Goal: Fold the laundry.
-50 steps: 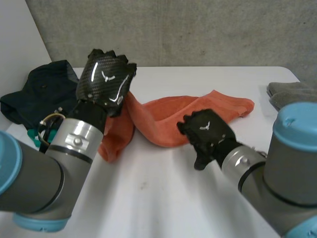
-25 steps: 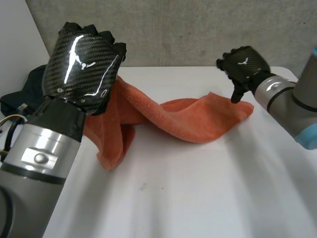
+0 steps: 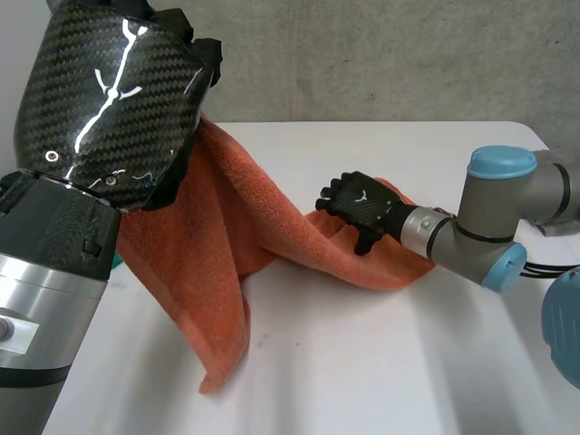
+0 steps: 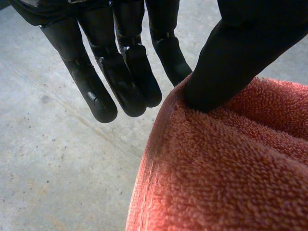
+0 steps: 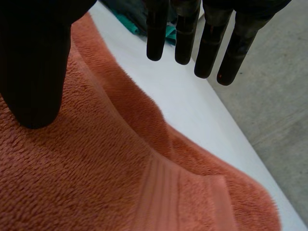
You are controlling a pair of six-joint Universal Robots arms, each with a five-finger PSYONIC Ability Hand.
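An orange towel (image 3: 227,227) hangs from my left hand (image 3: 109,100), which is raised high above the table's left side. In the left wrist view the thumb (image 4: 231,57) pinches the towel's edge (image 4: 226,168) against the hand, beside straight fingers (image 4: 120,72). The towel slopes down to the table, one corner dangling near the front. My right hand (image 3: 367,207) lies open on the towel's low right end. In the right wrist view its straight fingers (image 5: 207,43) and thumb (image 5: 33,62) hover just over the towel (image 5: 96,168).
The white table (image 3: 362,362) has free room in front and to the right of the towel. A heap of dark clothes with a teal piece (image 5: 125,14) lies beyond the right hand's fingertips. A concrete wall (image 3: 381,54) stands behind the table.
My left hand has risen much higher with the towel, lifting its left half off the table. My right hand swung out to the far right, then came back down onto the towel's right end.
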